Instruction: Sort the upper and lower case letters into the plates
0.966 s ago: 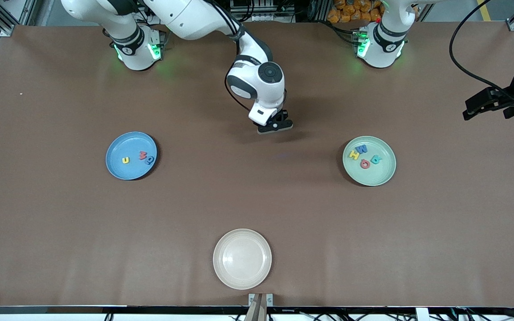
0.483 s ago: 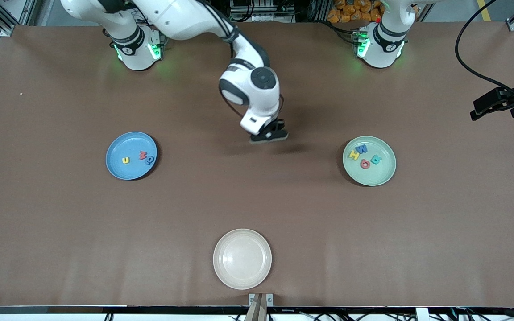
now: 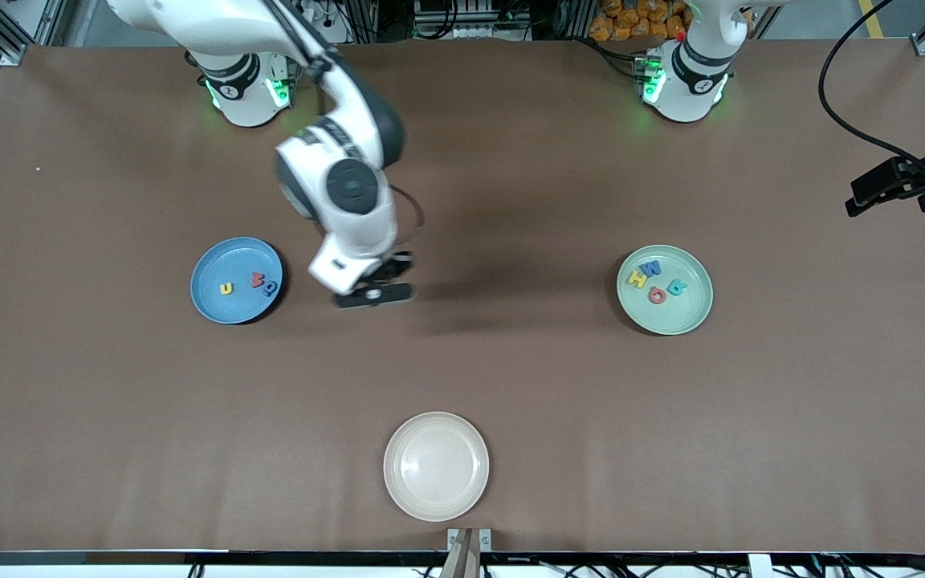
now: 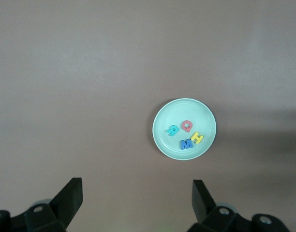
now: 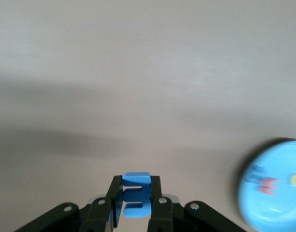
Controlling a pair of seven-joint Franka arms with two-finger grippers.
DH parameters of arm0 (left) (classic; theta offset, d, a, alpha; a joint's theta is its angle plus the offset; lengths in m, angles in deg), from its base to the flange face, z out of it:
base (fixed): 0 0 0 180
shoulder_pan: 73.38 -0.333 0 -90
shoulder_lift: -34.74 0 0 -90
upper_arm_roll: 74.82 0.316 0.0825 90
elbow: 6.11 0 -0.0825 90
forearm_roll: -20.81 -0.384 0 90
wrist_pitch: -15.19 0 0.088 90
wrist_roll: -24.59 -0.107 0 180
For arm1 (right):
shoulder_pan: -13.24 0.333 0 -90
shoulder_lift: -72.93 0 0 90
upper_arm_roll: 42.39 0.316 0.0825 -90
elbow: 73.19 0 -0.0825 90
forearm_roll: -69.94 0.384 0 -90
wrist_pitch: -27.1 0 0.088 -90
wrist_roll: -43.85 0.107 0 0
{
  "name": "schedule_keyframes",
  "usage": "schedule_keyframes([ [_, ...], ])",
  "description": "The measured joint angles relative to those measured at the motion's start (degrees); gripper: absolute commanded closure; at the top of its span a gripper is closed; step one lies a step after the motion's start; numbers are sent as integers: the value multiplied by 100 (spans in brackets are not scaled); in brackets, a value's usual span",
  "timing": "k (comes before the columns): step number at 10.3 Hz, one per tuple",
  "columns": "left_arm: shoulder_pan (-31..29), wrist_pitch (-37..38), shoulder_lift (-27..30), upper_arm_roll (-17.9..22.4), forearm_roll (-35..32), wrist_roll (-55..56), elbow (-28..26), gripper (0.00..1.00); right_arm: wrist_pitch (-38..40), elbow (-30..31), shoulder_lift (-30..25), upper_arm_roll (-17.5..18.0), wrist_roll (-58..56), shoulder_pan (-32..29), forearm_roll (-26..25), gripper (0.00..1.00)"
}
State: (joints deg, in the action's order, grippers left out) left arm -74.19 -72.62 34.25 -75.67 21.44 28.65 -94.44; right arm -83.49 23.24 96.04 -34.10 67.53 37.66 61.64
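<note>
The blue plate [image 3: 236,280] toward the right arm's end holds a yellow letter [image 3: 226,288], a red letter [image 3: 256,279] and a blue one [image 3: 269,286]; this blue plate [image 5: 276,191] also shows in the right wrist view. My right gripper [image 3: 374,294] hangs over bare table beside that plate, shut on a blue letter [image 5: 137,194]. The mint green plate [image 3: 664,289] toward the left arm's end carries several letters, also seen on the green plate [image 4: 185,129] in the left wrist view. My left gripper [image 4: 137,199] is open and holds nothing; it waits high at the table's end, left gripper [image 3: 884,186].
A cream-white plate [image 3: 436,466] with nothing on it lies near the front edge of the brown table. Black cables hang by the left arm at the table's end.
The right arm swung from the table's middle toward the blue plate, carrying the blue letter. The left arm pulled slightly away early on, then held still.
</note>
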Motion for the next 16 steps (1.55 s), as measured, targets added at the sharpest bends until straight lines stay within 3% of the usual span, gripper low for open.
schedule_keyframes([
  [2,-1,0,0,109,0,0,0,0,704,283,-346,-190,-937,-533,32,100],
  [6,-14,3,0,257,0,-3,1,0,663,1353,-797,-737,-2019,-1684,29,100],
  [8,-18,5,0,258,0,-3,1,0,600,1750,-908,-931,-2331,-1921,32,95],
  [9,-35,6,0,261,0,-3,1,0,493,1899,-915,-950,-2332,-1915,33,85],
  [10,-59,6,0,261,0,-3,1,0,316,2021,-918,-949,-2332,-1893,33,54],
  [11,-78,9,-1,262,0,-3,0,0,190,2103,-917,-947,-2331,-1878,33,1],
  [16,-91,70,-1,258,0,-3,0,0,49,2124,-1043,-939,-2331,-1838,46,0],
])
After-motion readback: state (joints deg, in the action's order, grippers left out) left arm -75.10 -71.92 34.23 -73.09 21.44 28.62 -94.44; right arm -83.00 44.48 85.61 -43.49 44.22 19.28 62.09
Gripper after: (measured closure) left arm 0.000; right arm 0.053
